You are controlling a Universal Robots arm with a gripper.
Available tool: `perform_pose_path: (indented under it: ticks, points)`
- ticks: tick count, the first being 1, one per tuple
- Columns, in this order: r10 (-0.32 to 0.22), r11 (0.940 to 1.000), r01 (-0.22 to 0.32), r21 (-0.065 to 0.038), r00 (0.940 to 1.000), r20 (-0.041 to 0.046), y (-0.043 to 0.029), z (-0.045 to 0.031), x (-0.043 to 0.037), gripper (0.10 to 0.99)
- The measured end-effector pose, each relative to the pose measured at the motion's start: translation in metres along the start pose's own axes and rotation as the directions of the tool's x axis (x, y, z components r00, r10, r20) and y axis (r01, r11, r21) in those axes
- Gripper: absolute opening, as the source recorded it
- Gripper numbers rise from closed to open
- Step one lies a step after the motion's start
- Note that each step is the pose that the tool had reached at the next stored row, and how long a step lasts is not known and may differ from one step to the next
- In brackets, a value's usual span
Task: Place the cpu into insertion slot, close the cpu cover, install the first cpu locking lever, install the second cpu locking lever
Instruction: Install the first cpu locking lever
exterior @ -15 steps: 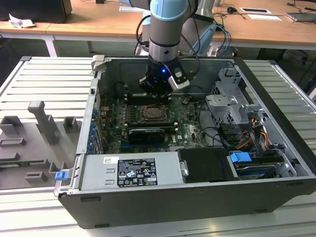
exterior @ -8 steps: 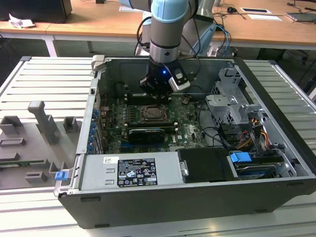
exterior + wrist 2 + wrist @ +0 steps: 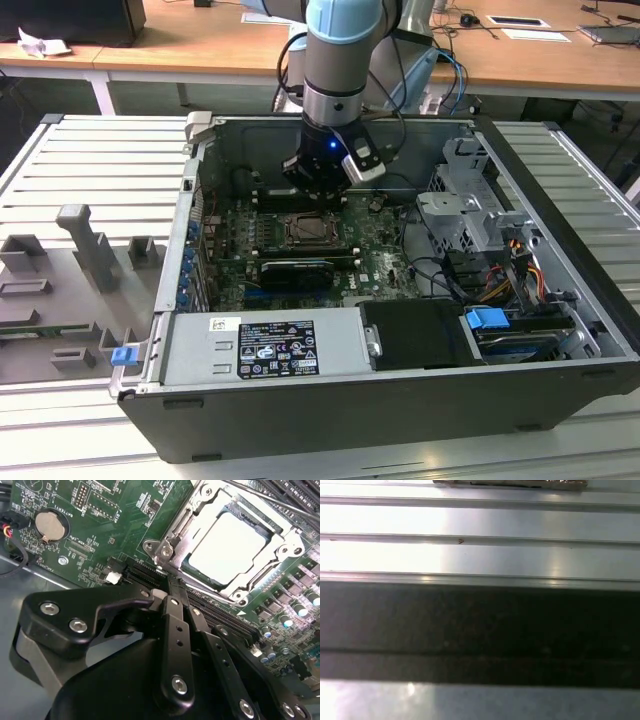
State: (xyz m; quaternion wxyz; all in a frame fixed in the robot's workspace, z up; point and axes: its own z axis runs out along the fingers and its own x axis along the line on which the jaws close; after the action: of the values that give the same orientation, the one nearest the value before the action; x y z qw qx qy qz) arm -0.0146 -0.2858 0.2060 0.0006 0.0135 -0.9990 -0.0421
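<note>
The cpu (image 3: 227, 547), a pale square chip, lies flat in the insertion slot (image 3: 310, 230) on the green board. Down over it lies the cpu cover (image 3: 272, 570), a silver frame, and the chip shows through its window. In the exterior view my gripper (image 3: 322, 188) hangs just behind the slot, inside the open computer case. In the second wrist view the black fingers (image 3: 172, 625) meet at their tips, so the gripper (image 3: 171, 582) is shut with nothing seen between them, close to a corner of the cover. I cannot make out the locking levers clearly.
The case walls (image 3: 200, 200) box in the board. Long black memory slots (image 3: 225, 615) run beside the socket. A round coin battery (image 3: 51, 526) sits on the board. A drive cage and cables (image 3: 480, 230) are on the exterior view's right, and a power supply (image 3: 270, 345) is at the front.
</note>
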Motion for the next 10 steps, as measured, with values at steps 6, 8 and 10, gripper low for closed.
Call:
perform_pose_path:
  ticks: [6,8,10]
  points:
    - [0.0,0.9999,0.0,0.01,1.0,-0.0005,-0.0003,0.0028,0.0001,0.106]
    - [0.0,0.9999,0.0,0.01,1.0,-0.0004,-0.0004,0.0046,0.0,0.106]
    - [0.0,1.0,0.0,0.008,1.0,-0.0005,-0.0006,0.005,0.0001,0.106]
